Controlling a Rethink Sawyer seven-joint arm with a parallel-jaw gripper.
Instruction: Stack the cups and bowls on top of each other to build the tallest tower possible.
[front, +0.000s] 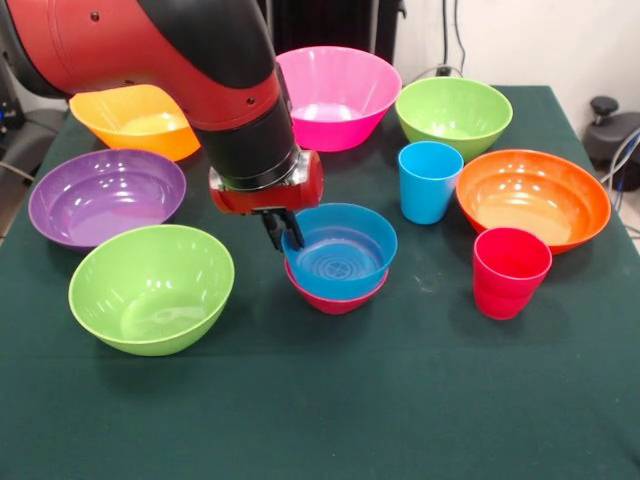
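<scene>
Front view only. Sawyer arm comes down from top left, claw at the left rim of the small blue bowl. Its dark fingers sit right at that rim; can't tell whether they're clamped on it or released.

Blue bowl is nested in a small red bowl, only the red lower edge showing. That two-piece stack sits mid-surface, upright.

Light blue cup stands upright just right and behind the stack, apart from it. Red-pink cup upright further right, in front of the orange bowl, close to it.

Large bowls ringed around: lime green bowl front left, standing level; purple bowl behind it; yellow-orange bowl back left, partly behind the arm; pink bowl back centre; second lime green bowl back right, near the pink one.

All on a dark green cloth surface. All bowls and cups open side up, all empty.
</scene>
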